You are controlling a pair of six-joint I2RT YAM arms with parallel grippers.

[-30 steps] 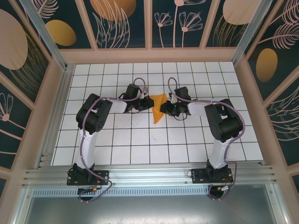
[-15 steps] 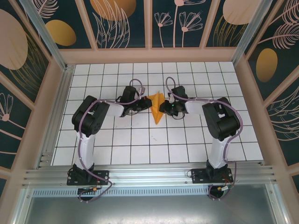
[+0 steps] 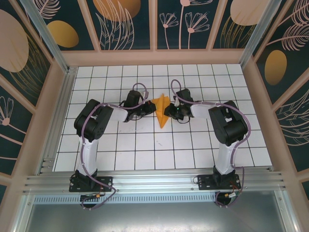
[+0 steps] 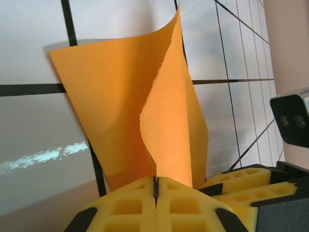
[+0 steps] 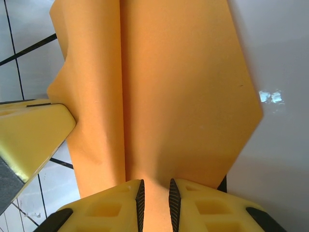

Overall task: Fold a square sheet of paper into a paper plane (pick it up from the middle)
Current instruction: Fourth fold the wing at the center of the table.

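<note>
Both my arms reach in toward the middle of the white gridded counter (image 3: 145,150), and between them sits the paper plane (image 3: 163,109), a bright-orange, partly folded piece with its narrow point aimed toward my bases and its wider end toward the far wall. My left end effector (image 3: 151,108) meets it from the left side and my right end effector (image 3: 168,112) from the right, the two very near each other with the paper between them. In my left wrist view, my left end effector (image 4: 156,187) has its yellow pads pressed flat together, clamped on a thin edge of the paper plane (image 4: 116,106); from there the sheet rises in two layers, one flap curling up to a sharp tip while the other lies broader behind it over the black grid lines. At the right of that view the yellow pads of my other arm sit just beside mine, low against the paper. In my right wrist view, my right end effector (image 5: 154,194) stands partly open, its pads apart at a raised fold of the paper plane (image 5: 188,96) that runs as a straight crease up the middle of the sheet; the paper spreads wide on both sides of that crease and rests over the counter. A yellow finger (image 5: 34,130) of my left arm touches the paper's left edge there.
</note>
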